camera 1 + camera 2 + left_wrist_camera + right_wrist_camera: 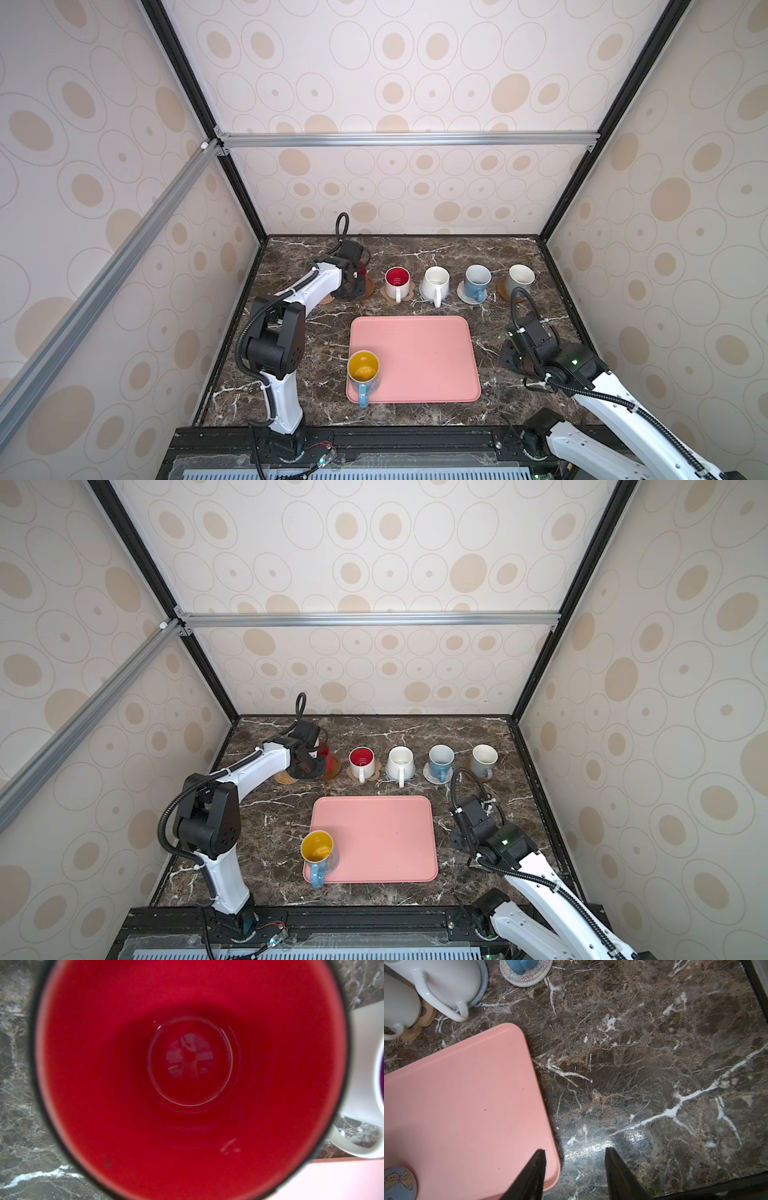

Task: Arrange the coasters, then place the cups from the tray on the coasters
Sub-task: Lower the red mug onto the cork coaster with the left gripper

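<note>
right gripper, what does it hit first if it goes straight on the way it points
Probably the bare table, right beside the tray; one finger may catch the tray's rim, depth unclear.

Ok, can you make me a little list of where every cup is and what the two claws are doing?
On tray: blue cup with yellow inside, near-left corner of the pink rectangular tray
On coasters: white cup with red inside on brown paw-shaped coaster; plain white cup on blue-grey woven coaster; light blue cup on cream woven coaster; grey-white cup on brown wooden disc
Left claw: shut on red cup, above a second brown wooden disc
Bare coaster: round woven rattan coaster
Right claw: open, empty, beside the tray
</note>
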Controlling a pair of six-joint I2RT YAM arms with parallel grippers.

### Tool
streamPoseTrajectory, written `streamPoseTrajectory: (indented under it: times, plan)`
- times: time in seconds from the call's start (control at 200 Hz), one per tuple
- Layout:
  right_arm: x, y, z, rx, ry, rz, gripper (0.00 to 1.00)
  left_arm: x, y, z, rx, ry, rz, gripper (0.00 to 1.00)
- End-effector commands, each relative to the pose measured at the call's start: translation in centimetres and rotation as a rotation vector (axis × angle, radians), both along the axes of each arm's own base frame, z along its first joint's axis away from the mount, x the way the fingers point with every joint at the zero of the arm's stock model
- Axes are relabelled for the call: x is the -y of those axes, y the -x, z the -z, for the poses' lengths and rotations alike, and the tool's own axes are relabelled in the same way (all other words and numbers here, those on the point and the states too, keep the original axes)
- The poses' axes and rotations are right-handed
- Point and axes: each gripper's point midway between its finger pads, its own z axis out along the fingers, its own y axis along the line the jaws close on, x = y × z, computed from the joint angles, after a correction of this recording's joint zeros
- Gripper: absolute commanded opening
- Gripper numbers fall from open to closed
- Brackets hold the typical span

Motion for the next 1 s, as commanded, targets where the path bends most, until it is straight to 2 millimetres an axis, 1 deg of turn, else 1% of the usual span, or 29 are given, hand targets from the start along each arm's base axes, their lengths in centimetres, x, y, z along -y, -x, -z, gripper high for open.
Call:
streamPoseTrajectory:
  times: [0.0, 0.275, 0.615, 0.991]
  plan:
    - [1.0, 0.7, 0.5, -0.018, 0.026, 0.035, 0.50, 0.5, -2.3, -2.6, 0.084, 0.019, 0.022, 0.09]
    - [1.1, 0.8, 0.4, -0.017, 0.026, 0.038, 0.50, 0.6, -3.0, -2.2, 0.072, 0.006, 0.032, 0.08]
    - [1.1, 0.9, 0.7, -0.023, 0.021, 0.042, 0.50, 0.5, -2.6, -1.3, 0.048, 0.000, 0.039, 0.08]
    - [1.0, 0.8, 0.9, -0.022, 0.018, 0.043, 0.50, 0.5, -2.7, -1.0, 0.040, -0.004, 0.044, 0.08]
